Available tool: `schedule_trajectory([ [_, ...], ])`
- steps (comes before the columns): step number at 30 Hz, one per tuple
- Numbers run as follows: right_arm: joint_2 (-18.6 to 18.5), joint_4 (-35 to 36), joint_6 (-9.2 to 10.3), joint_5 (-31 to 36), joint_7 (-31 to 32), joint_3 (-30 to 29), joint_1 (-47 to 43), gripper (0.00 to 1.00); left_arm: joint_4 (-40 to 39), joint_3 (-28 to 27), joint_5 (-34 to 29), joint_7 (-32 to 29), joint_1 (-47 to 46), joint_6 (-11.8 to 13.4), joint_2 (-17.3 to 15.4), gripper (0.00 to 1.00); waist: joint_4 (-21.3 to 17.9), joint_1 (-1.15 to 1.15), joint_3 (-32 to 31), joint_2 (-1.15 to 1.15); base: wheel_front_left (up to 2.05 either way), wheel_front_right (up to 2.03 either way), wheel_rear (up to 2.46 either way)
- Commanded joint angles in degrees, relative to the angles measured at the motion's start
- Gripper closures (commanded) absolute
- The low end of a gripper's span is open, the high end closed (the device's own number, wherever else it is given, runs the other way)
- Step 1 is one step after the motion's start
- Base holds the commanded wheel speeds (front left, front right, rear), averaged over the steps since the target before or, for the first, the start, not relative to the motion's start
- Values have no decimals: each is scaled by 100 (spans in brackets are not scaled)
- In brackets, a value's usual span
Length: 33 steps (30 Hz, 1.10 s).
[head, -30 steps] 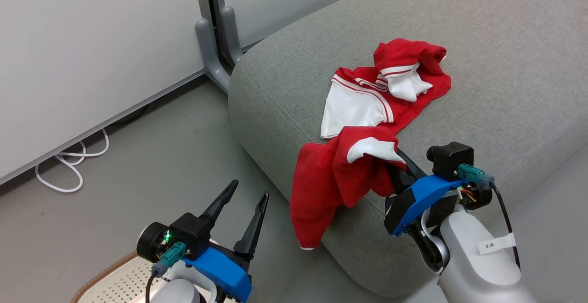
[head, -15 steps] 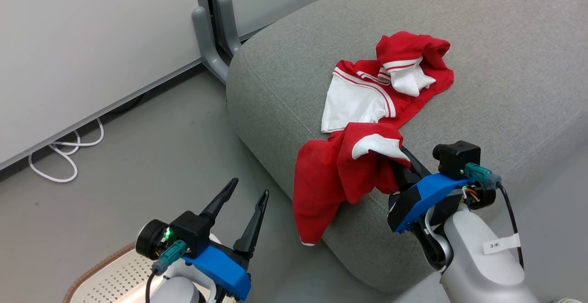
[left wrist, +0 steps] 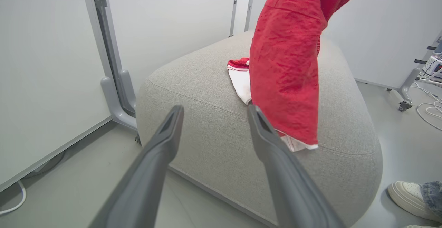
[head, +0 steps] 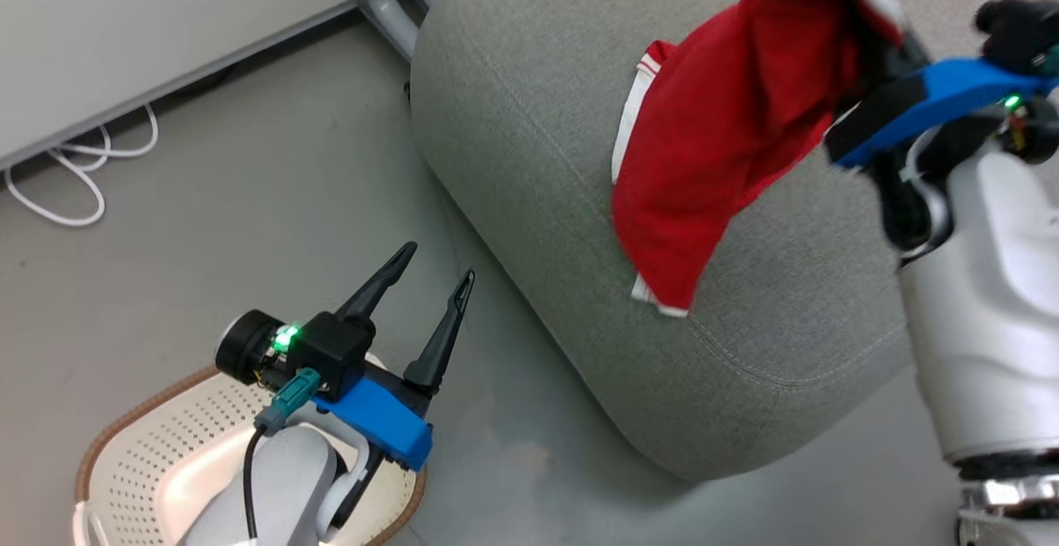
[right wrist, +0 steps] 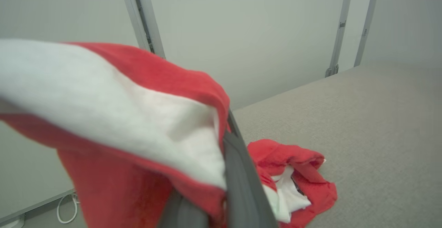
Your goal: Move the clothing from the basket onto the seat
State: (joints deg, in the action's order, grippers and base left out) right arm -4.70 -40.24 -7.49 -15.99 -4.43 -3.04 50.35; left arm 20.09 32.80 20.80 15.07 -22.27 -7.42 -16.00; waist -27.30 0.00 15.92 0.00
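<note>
1. The right gripper [head: 889,50] is clamped on the held garment [head: 728,132], a soft bright-red fabric piece with a white panel and striped hem. The right wrist view shows the cloth bunched over and between the two dark fingers [right wrist: 241,183].
2. The held garment hangs high, its hem just above the seat [head: 529,132], a large grey woven-fabric sofa cushion with a rounded edge and a seam. The height likely serves to get the trailing cloth clear of the cushion's front edge, so that it lands wholly on top rather than draping down the side.
3. The second garment [right wrist: 293,172], red with white panels and red-and-white trim, lies crumpled on the seat's top, behind the hanging cloth.
4. The left gripper [head: 438,261] holds nothing, its fingers spread apart. It hovers above the basket [head: 141,447], a cream-white perforated plastic tub with a brown woven-look rim. It seems parked there, out of the right arm's way.
5. No clothing is seen in the part of the basket that shows. The left forearm covers much of its floor.
6. No writing or brand can be read. A green light glows on each wrist.
7. A person's pale shoe [left wrist: 411,195] rests on the floor beside the seat, and a white cable [head: 74,174] loops along the wall panel.
</note>
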Motion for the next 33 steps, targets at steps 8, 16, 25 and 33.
schedule_trajectory([
  [8,-742,-166,-2,572,-12,-1724,1360,100,-155,435,-98,15,-873,-8,-265,0,641,0,1215,0,0,0,0],
  [16,-1427,-26,-2,1086,-324,-2802,1620,100,-422,586,-226,15,-1569,-8,-447,0,1072,0,2045,0,0,0,0],
  [25,-1292,-781,-1,1523,-669,-3855,1117,100,-685,621,-349,16,-1745,-7,-495,0,1363,0,2461,0,0,0,0],
  [33,-1090,-1097,-1,1825,-852,-4193,1025,100,-722,617,-323,16,-1759,-7,-534,0,1404,0,2478,0,0,0,0],
])
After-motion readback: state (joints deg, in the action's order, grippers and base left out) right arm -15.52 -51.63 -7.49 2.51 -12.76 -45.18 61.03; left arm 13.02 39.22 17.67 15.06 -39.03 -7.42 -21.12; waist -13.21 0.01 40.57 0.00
